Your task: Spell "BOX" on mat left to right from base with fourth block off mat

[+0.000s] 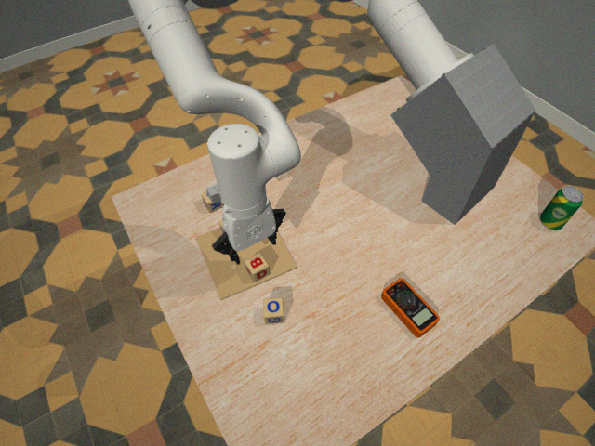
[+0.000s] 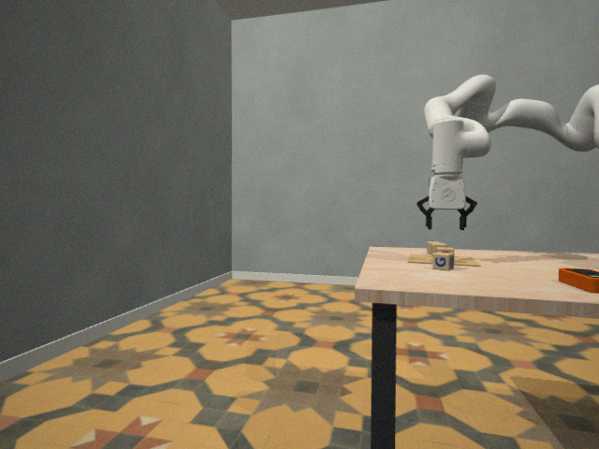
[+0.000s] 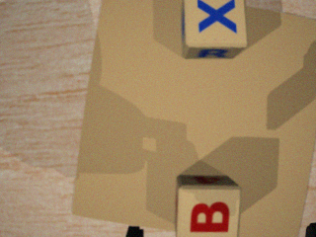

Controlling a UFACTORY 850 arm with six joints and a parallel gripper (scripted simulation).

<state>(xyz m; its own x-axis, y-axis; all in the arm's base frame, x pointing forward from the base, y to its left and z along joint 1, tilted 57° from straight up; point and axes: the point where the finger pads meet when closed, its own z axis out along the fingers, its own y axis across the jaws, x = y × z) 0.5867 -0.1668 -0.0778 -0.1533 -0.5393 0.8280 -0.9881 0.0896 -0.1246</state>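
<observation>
My fingers (image 2: 445, 218) are spread as wide as they go and hold nothing, hanging above the mat (image 1: 280, 255) on the bench (image 1: 364, 364). Just below them the B block (image 3: 208, 211) stands on the mat; further along the mat sits the X block (image 3: 213, 26). The O block (image 1: 273, 309) rests off the mat, beyond the B block.

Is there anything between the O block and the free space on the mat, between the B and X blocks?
Yes, the B block. The O block stands on the table just off the mat, and the gap between the B block and the X block looks open. The open gripper hangs above.
</observation>
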